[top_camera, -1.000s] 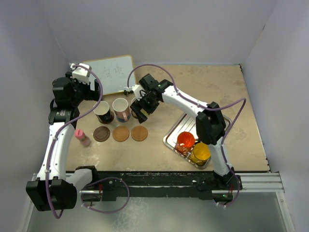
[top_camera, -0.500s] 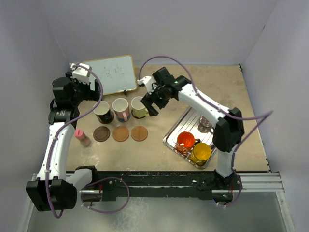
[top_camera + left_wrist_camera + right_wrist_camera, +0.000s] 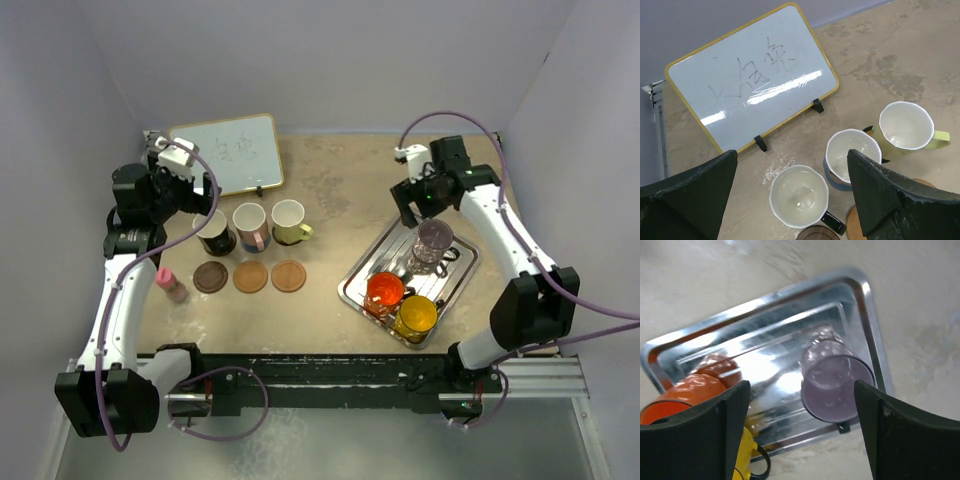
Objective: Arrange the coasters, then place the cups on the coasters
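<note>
Coasters, three of which can be seen, are laid in a row on the surface: one dark brown at the left and two tan-orange beside it. Just behind the row stand the black cup, the pink cup and the yellow-green cup. Each of them is set on a coaster. The red-orange cup, the yellow cup and the smoky purple cup are kept in the metal tray at the right. The left pincer is held above the black cup, spread wide and empty. The right pincer is held over the tray above the smoky purple cup, also spread wide, with nothing gripped. A whiteboard is propped at the back left.
</note>
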`<state>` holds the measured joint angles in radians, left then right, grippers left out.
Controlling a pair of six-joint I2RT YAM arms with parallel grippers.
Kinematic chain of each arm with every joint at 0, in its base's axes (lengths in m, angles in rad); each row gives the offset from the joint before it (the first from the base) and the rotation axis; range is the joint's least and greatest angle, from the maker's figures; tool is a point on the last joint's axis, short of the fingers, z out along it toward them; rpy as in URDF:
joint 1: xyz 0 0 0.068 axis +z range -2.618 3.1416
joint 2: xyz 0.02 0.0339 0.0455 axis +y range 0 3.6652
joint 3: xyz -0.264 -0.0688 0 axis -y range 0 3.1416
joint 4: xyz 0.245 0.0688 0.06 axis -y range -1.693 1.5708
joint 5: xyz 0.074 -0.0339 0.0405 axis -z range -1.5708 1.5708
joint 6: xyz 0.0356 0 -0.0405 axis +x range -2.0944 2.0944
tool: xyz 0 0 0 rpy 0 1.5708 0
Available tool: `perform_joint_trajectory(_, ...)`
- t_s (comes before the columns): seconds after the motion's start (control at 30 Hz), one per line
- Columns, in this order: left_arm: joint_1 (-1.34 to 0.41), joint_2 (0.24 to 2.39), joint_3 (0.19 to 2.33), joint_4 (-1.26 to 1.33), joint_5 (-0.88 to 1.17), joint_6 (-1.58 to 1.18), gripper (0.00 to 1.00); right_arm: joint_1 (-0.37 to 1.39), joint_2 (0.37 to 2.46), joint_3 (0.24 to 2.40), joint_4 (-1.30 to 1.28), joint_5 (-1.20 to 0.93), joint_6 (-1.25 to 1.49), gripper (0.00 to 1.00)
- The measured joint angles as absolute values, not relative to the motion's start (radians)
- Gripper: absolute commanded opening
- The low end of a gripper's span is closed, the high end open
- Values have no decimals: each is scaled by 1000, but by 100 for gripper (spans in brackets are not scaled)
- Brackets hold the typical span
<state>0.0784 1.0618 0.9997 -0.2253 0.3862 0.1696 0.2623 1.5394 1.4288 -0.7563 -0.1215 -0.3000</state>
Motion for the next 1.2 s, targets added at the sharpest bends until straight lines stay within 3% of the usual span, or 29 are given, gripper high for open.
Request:
perform_joint_trajectory(0.33, 78, 1060, 982, -212, 447, 176, 87, -20, 1523, 1358, -767, -127, -291, 70)
perform_joint_trajectory(0.87, 78, 1051, 970, -201, 470, 176, 88, -93, 1704, 1358, -761, -125, -282, 42)
perform_joint_trajectory(1.2, 78, 1050, 967, -195, 483, 175, 88, -97, 1743, 1357, -757, -134, -288, 17)
